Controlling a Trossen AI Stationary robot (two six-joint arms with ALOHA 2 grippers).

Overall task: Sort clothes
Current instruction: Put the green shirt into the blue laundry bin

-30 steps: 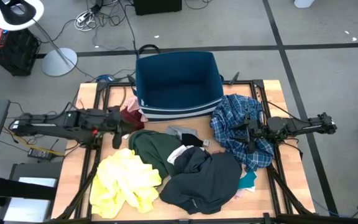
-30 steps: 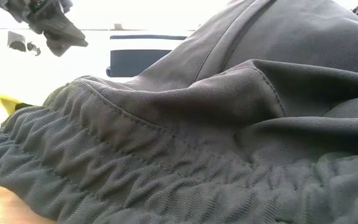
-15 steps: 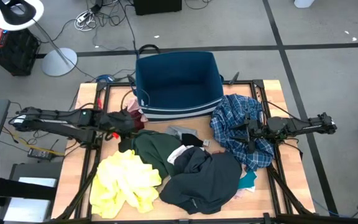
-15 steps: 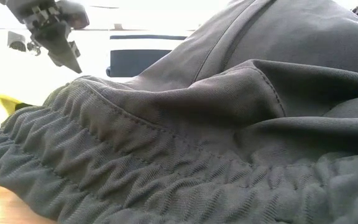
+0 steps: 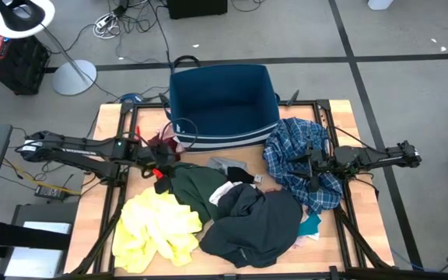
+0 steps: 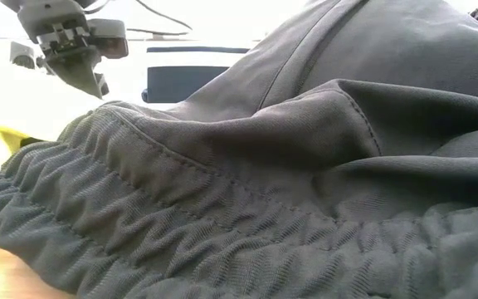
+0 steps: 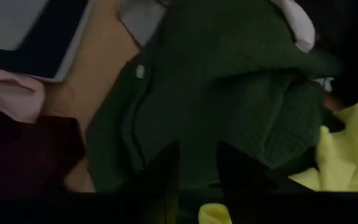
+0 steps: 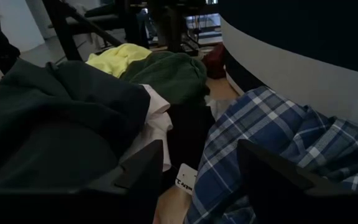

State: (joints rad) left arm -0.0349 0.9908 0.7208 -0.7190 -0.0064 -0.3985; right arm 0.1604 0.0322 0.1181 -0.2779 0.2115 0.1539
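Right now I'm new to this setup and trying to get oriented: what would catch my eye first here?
A heap of mixed garments covers the table: a yellow garment at the front left, a dark grey garment in front, a blue plaid shirt at the right. Behind them stands the navy bin. The left gripper reaches open over the dark green garment; the right gripper rests open at the plaid shirt.

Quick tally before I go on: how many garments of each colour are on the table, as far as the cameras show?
Blue plaid: 1
Yellow: 1
Dark green: 1
Dark grey: 1
Maroon: 1
White: 1
Teal: 1
Black: 1
Light grey: 1
Pink: 1
Total: 10 visible; more may be buried in the pile.
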